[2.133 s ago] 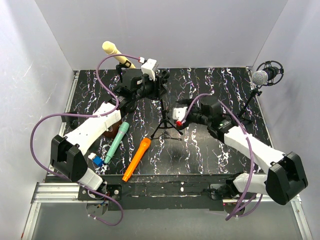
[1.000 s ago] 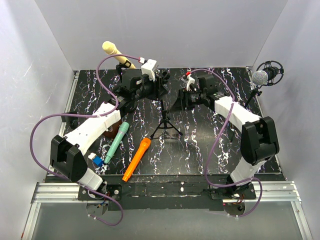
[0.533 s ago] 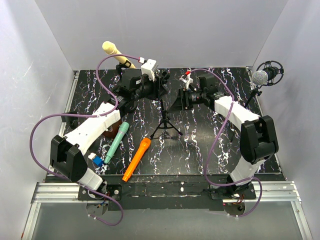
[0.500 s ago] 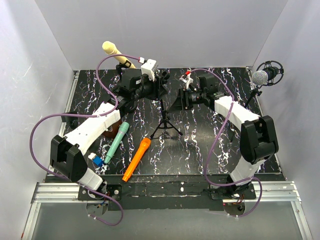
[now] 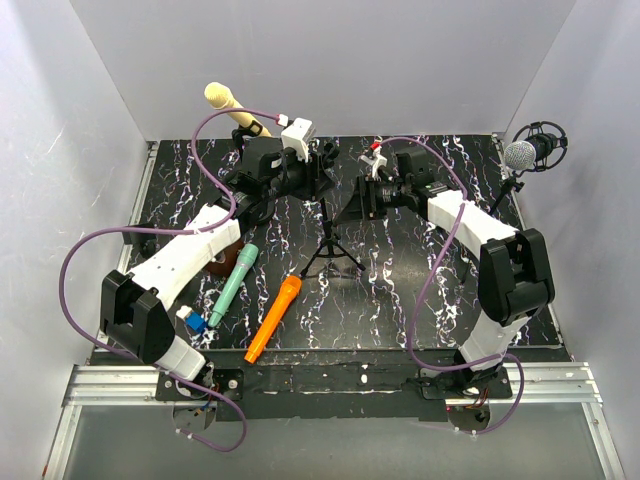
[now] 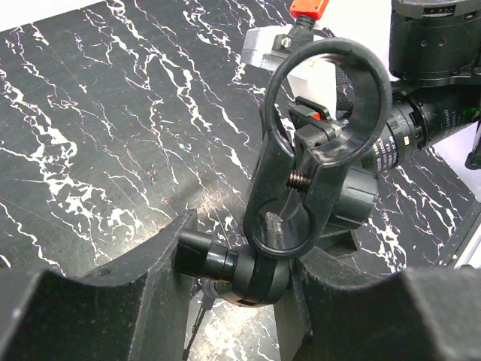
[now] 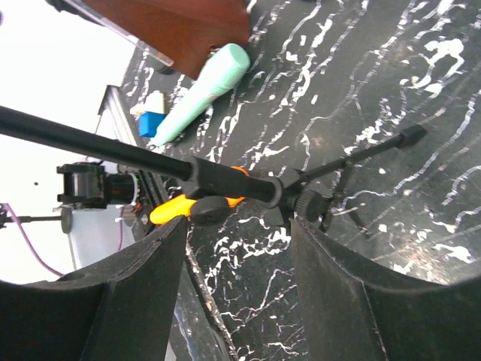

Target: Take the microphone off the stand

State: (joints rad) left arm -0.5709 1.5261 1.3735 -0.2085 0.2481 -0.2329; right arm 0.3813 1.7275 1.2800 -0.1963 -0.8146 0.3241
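**Left clamped on the clip, right open at the pole**

Nearest me, lower left of centre in the overhead frame, an orange microphone (image 5: 273, 318) and a teal microphone (image 5: 233, 284) lie flat on the marbled table (image 5: 400, 300), near the stand (image 5: 331, 250). I cannot tell which one belongs to it. Further in, my right gripper (image 7: 237, 222) has its jaws apart, and the stand's pole crosses just past the fingertips. My left gripper (image 6: 240, 248) is closed on the joint under the stand's ring clip (image 6: 316, 150). Farthest, a cream microphone (image 5: 224, 98) upper left and a silver microphone (image 5: 519, 155) far right sit on other stands.
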